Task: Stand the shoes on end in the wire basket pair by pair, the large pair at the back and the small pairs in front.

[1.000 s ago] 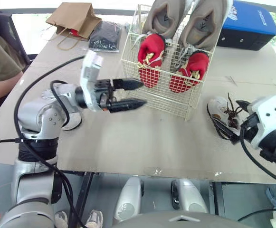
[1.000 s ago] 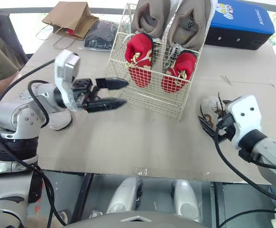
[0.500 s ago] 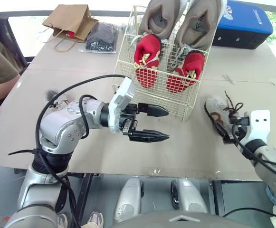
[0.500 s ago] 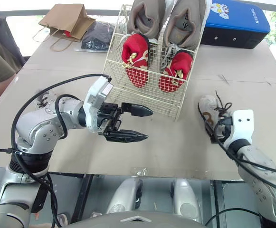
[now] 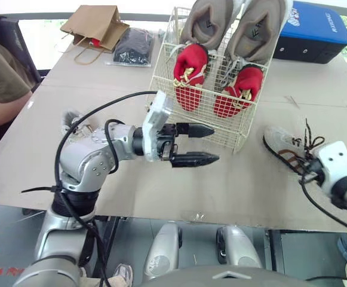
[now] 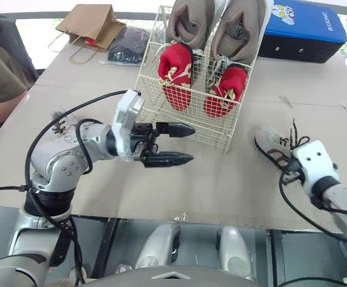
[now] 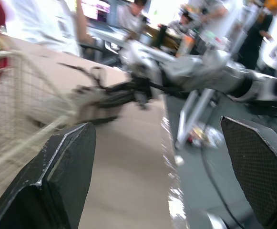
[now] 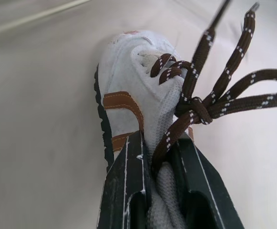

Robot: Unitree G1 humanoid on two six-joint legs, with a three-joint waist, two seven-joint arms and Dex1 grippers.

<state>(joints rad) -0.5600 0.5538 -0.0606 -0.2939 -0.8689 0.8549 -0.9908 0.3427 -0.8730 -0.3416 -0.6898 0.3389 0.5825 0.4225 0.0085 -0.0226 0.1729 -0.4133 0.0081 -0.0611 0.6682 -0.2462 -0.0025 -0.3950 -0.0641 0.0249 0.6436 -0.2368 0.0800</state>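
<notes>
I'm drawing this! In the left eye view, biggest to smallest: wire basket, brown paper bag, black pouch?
1. cream wire basket
2. brown paper bag
3. black plastic pouch
Bag and pouch lie farther back; real sizes unsure.

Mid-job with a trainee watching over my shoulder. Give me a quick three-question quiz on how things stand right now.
1. True or false: the red pair stands in the wire basket, in front of the large tan pair.
2. Multiple choice: the right gripper is (A) open and empty, (B) shut on the white shoe with brown laces, (C) inside the basket.
3. Fill in: the left gripper, on the near side of the basket, is ___ and holds nothing.
Key: 1 true; 2 B; 3 open.
</notes>
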